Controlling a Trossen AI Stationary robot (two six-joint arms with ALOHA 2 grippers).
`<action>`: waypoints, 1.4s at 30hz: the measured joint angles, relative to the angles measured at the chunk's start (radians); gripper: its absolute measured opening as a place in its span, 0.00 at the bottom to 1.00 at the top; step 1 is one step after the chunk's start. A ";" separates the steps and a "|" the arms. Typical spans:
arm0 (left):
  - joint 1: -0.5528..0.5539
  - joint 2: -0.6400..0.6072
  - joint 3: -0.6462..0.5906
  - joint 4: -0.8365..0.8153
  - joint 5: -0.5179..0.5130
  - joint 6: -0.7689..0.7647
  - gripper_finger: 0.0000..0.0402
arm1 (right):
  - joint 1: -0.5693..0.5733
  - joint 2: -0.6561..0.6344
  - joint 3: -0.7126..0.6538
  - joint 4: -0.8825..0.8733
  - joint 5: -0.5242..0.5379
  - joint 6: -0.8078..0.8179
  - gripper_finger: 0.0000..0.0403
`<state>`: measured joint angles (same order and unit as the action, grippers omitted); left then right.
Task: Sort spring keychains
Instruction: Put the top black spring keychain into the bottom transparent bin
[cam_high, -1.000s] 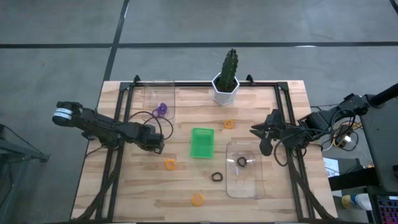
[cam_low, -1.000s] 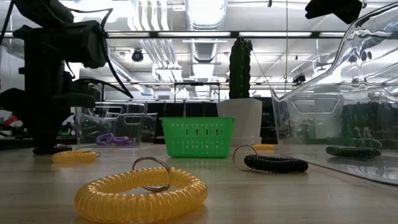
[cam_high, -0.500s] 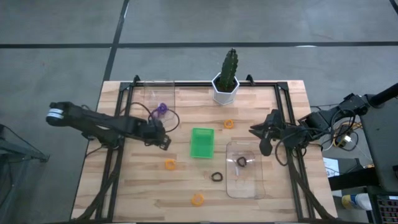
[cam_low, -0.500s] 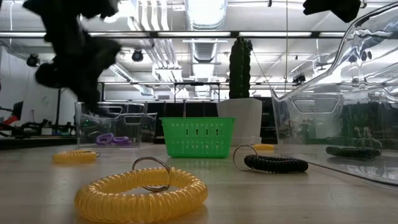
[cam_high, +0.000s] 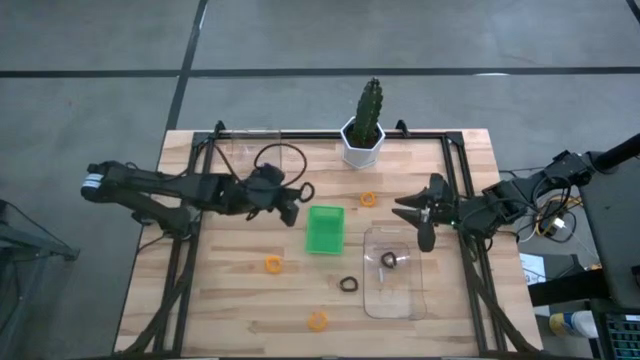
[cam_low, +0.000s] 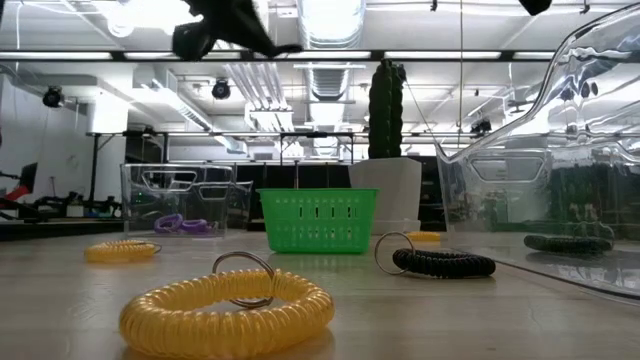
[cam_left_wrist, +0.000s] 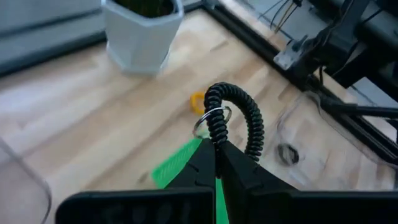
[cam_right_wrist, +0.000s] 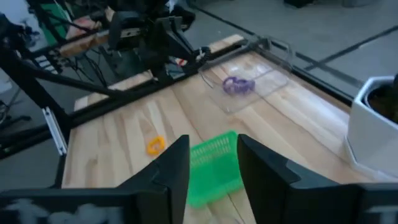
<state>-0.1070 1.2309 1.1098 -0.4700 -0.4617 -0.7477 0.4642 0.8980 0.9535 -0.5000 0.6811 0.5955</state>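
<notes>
Since the earlier frames the left arm has swung away from the left side of the table toward the middle, and its tool (cam_high: 291, 205) now hangs just left of the green tray (cam_high: 324, 229). The left tool is closed on a black spring keychain (cam_left_wrist: 238, 118), pinched at the coil beside its metal ring, and the loop stands up beyond the fingertips.

The clear tray on the right (cam_high: 393, 286), which holds one black keychain (cam_high: 388, 259), lies further to the right, past the green tray, so I judge the carried one must travel that way. The right tool (cam_high: 415, 214) waits above that tray's far edge, its fingers spread apart and empty.

The clear tray at the back left (cam_high: 256, 160) holds purple keychains (cam_right_wrist: 238, 85). Three orange keychains (cam_high: 272, 264) and another black one (cam_high: 347, 284) lie loose on the table (cam_high: 230, 310). The green tray seems empty.
</notes>
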 joint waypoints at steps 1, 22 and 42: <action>0.000 0.017 0.025 0.000 -0.013 0.020 0.01 | -0.005 0.002 0.000 0.012 0.000 -0.012 0.35; -0.002 0.435 0.587 0.021 -0.048 0.443 0.01 | -0.190 0.105 0.013 0.141 0.000 -0.020 0.61; -0.002 0.476 0.623 0.060 -0.007 0.457 0.01 | -0.246 0.112 0.023 0.158 -0.005 -0.024 0.63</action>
<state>-0.1089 1.7069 1.7329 -0.4103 -0.4690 -0.2905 0.2184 1.0100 0.9764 -0.3416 0.6763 0.5715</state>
